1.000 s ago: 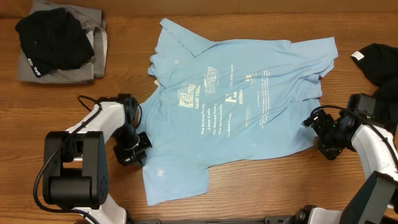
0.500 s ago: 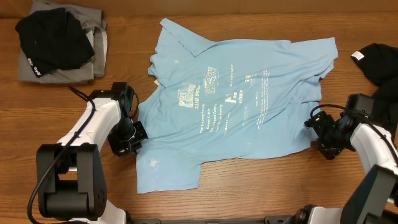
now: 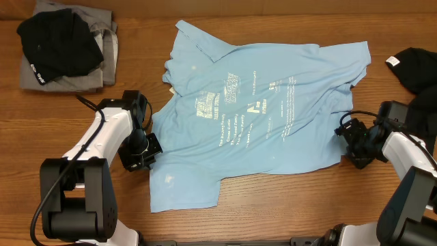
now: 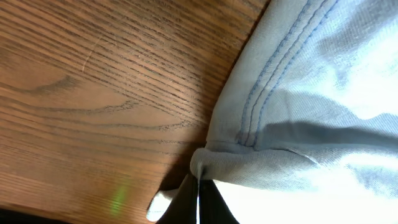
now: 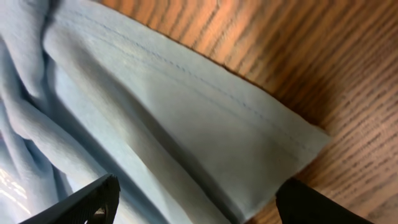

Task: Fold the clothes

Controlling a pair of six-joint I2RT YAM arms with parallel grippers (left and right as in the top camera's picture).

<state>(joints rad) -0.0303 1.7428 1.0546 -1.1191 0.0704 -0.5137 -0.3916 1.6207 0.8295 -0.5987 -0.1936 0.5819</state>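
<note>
Light-blue T-shirt (image 3: 259,102), long axis lower-left to upper-right, left tool (image 3: 145,153) clamping edge, right tool (image 3: 349,141) apart

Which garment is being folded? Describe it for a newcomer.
On the wooden table, look at the middle. The light-blue T-shirt lies spread there, white print up. Its neighbours, the black-and-grey pile far left and black garment far right, are dark.

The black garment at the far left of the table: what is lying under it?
A grey garment lies under the black garment, showing at its right and near sides. The rest is covered; whether more lies beneath cannot be seen.
</note>
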